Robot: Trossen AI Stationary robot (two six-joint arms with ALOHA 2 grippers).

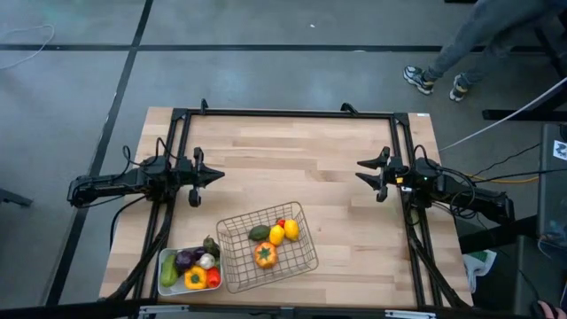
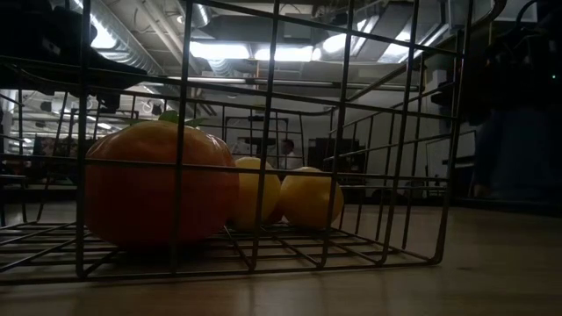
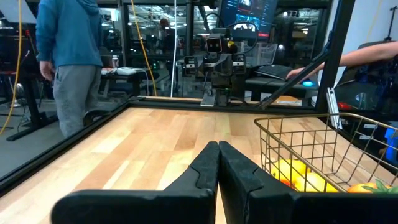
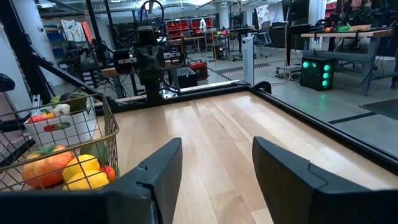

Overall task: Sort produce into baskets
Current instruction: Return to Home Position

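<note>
Pale wood table (image 1: 301, 159), bounded by a dark frame (image 1: 283, 113), has both arms held well above its middle band, facing each other and well apart. Noted: left gripper (image 1: 215, 175) has its fingers pressed together on nothing; right gripper (image 1: 359, 169) has its fingers apart, also holding nothing. Judgement: all produce in view lies in a container, so sorting appears finished and the step in hand is the retreat to rest, with both arms at or close to it. It is done well by drawing each arm straight back toward its own base, keeping height over the wood and not swinging toward the basket (image 1: 257, 215). That basket lies off to the side of both grippers, between them and nearer the front edge, well apart from either. It holds an orange pepper (image 1: 265, 254), two lemons (image 1: 291, 229), a green piece (image 1: 259, 233) and a small red piece (image 1: 281, 222). The tray (image 1: 160, 266) stands just beside the basket, nearer the front edge than the left gripper's tips and near that arm's base, crowded with a purple piece (image 1: 184, 259), garlic (image 1: 206, 261), a yellow pepper (image 1: 196, 278), a cucumber (image 1: 168, 273) and others. Hazard assessed as low: an elbow or cable catching the basket rim. Beyond the table lie grey floor (image 1: 266, 62) with dark tape lines, a person (image 1: 478, 35) past the far corner on the right gripper's side, and a workshop with screens (image 3: 249, 9).
</note>
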